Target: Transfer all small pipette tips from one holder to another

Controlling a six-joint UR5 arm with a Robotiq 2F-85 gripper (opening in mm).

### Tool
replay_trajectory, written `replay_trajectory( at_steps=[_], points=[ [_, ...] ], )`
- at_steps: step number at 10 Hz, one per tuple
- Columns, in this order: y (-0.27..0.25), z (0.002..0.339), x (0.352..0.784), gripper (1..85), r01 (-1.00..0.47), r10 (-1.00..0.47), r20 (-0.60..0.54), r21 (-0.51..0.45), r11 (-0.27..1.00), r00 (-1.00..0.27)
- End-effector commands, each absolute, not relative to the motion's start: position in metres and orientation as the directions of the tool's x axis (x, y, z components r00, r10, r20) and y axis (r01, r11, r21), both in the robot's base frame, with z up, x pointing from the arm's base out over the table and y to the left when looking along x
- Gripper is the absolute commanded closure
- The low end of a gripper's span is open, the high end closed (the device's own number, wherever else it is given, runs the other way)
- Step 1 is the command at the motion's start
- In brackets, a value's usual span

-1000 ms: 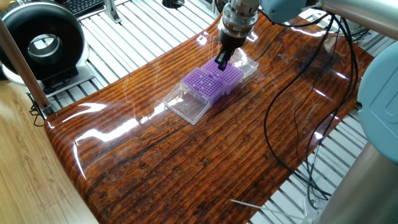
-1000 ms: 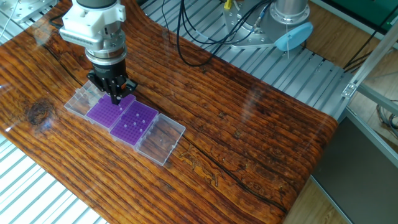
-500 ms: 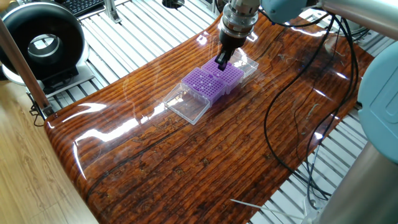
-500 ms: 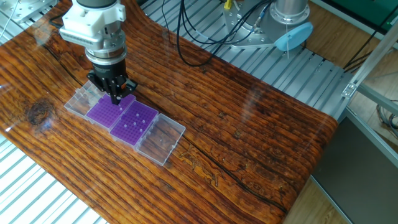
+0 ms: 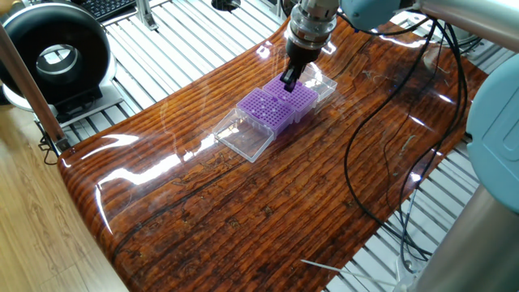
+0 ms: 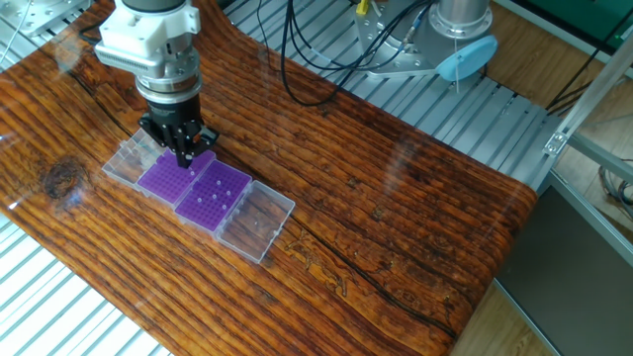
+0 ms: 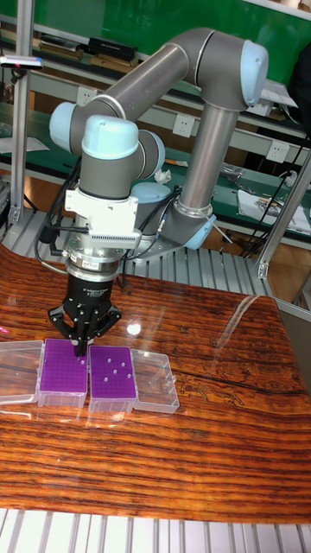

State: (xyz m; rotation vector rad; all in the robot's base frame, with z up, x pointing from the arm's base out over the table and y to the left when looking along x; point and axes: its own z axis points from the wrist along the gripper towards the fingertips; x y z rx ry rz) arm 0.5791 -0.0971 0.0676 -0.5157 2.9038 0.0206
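Two purple holders sit side by side in clear open-lid boxes. The holder with several white pipette tips (image 6: 216,196) (image 7: 112,373) is the nearer one (image 5: 263,108) in one fixed view. On the other holder (image 6: 163,178) (image 7: 63,371) (image 5: 300,99) I see one tip, beside my fingers. My gripper (image 6: 185,155) (image 7: 80,350) (image 5: 289,82) points straight down, low over that holder's corner beside the one with several tips. Its black fingers meet in a point. Anything between them is too small to make out.
The clear lids (image 6: 259,222) (image 6: 127,158) lie flat on the wooden table (image 6: 396,227) at the outer ends of the boxes. Black cables (image 5: 365,154) trail across the table. A black round device (image 5: 53,57) stands beyond the table's edge.
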Motion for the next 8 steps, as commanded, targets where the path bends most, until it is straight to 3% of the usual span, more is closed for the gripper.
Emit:
replay_trajectory(
  at_steps=[1, 8],
  points=[
    [-0.0954, 0.0682, 0.5819, 84.3, -0.340, -0.334, -0.207, -0.010, 0.941, -0.920],
    [-0.0901, 0.0672, 0.5866, 84.3, -0.344, -0.334, -0.232, 0.003, 0.939, -0.914]
  ],
)
